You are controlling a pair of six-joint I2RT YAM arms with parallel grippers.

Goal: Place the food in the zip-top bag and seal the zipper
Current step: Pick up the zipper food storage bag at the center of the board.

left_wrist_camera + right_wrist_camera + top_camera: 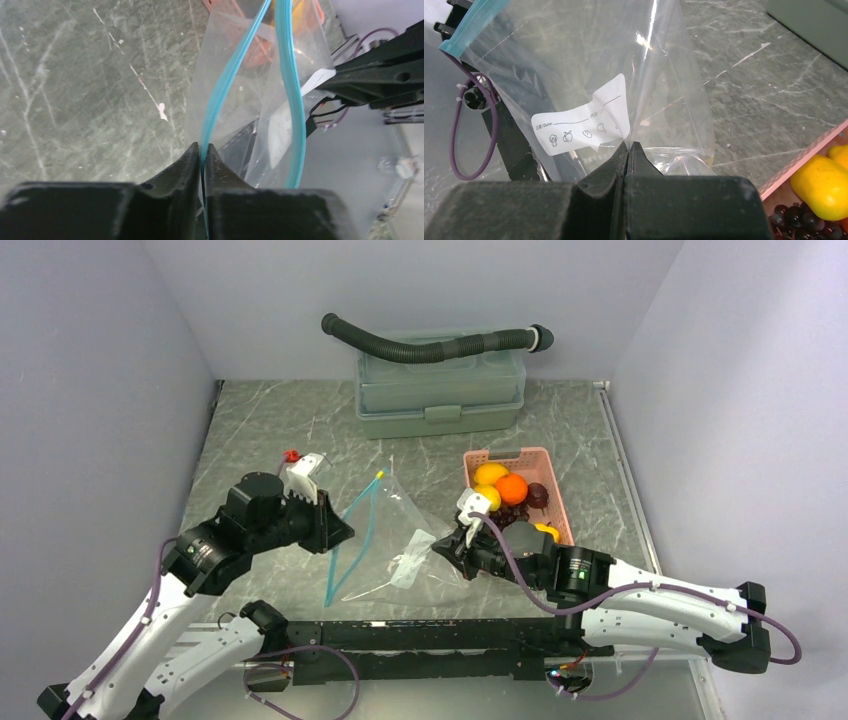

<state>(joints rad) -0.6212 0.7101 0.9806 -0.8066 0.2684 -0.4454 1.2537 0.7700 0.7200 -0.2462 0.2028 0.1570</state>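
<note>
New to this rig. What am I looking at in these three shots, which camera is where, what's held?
Two robot arms stand at the near edge of a marbled table. The wide picture is from a fixed camera above and behind them; the other two are from a camera on each wrist, looking past its own fingers. The left hand is shut on the teal zipper of a clear zip-top bag; the right hand is shut on the bag's plastic by its white label. The bag's mouth is open, and no food seems to be inside. The toy fruit lies in a pink basket. Behind stands a green box with a ribbed hose on top.
</note>
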